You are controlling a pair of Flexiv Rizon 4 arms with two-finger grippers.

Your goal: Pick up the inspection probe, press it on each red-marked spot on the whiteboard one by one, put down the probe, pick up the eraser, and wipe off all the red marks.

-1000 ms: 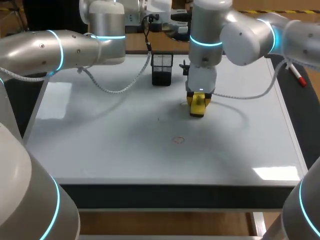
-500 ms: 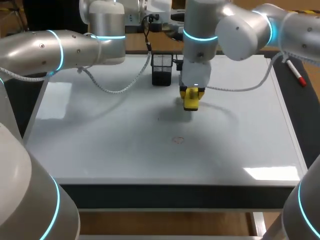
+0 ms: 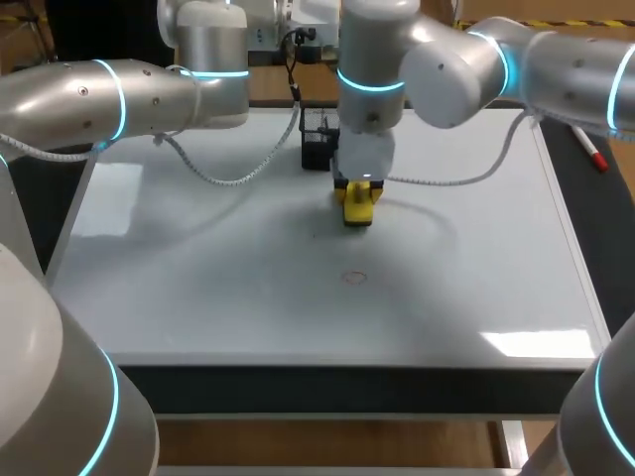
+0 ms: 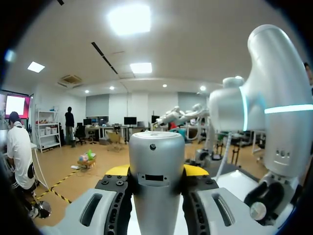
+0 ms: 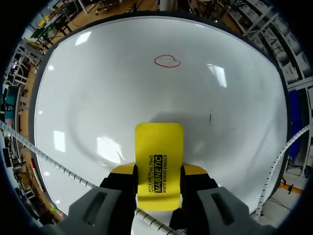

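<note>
Steadily, the right claw [image 3: 357, 190], clenched on the yellow eraser [image 3: 358, 212], has swept across the whiteboard [image 3: 198, 278] over the last second, from well off to one side of the black mesh holder [image 3: 316, 144] to just in front of it. That brings the eraser no nearer the red ring [image 3: 354, 278], which lies unwiped farther out in front of the holder, so I'd say the wiping is unfinished. Meanwhile the left claw [image 4: 156, 171] is clamped round what I take for the silver probe [image 4: 156, 152]

eraser [image 3: 358, 211] on whiteboard [image 3: 198, 288], holder [image 3: 317, 139] behind it, mark [image 3: 354, 278] before it
</note>
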